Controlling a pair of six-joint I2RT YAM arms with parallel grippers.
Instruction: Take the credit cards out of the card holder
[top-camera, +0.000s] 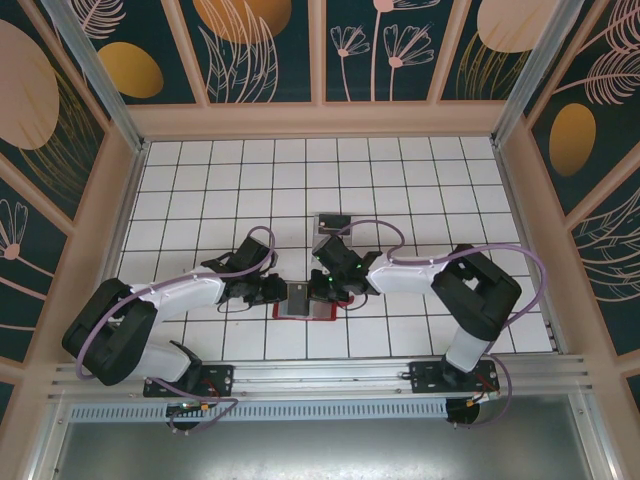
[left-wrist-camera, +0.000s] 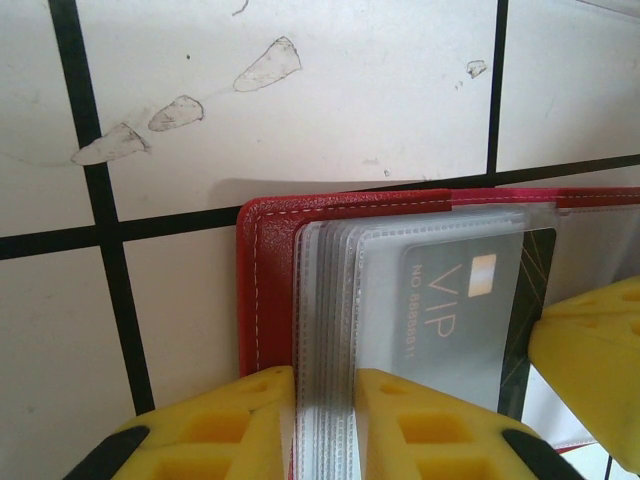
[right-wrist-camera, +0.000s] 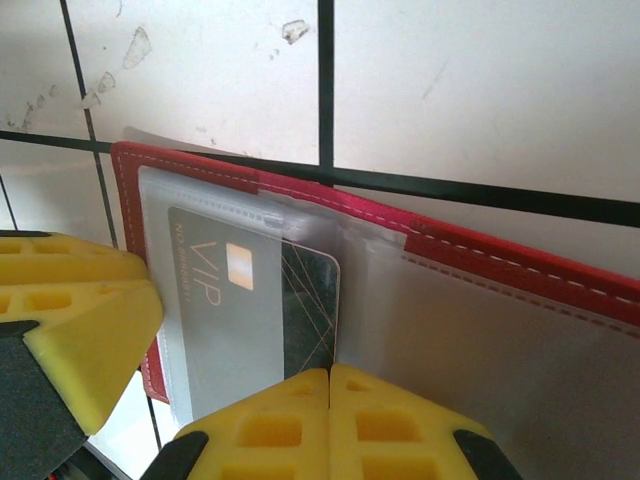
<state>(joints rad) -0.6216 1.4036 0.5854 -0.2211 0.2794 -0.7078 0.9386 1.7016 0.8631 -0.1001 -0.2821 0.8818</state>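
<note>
— Any writing you can read?

— One word, "VIP", in pale capitals on the dark credit card (left-wrist-camera: 460, 320). The card lies under a clear sleeve of the red card holder (left-wrist-camera: 262, 290).

— Is that from one camera?

— From both wrist views; the letters run sideways in each.

— Anything else printed there?

— A smaller line beside the letters. It begins "NO", then a row of digits too blurred to tell.

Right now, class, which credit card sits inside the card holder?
The VIP card, partly in a clear sleeve of the red card holder; the other dark card lies on a grey case.
</note>
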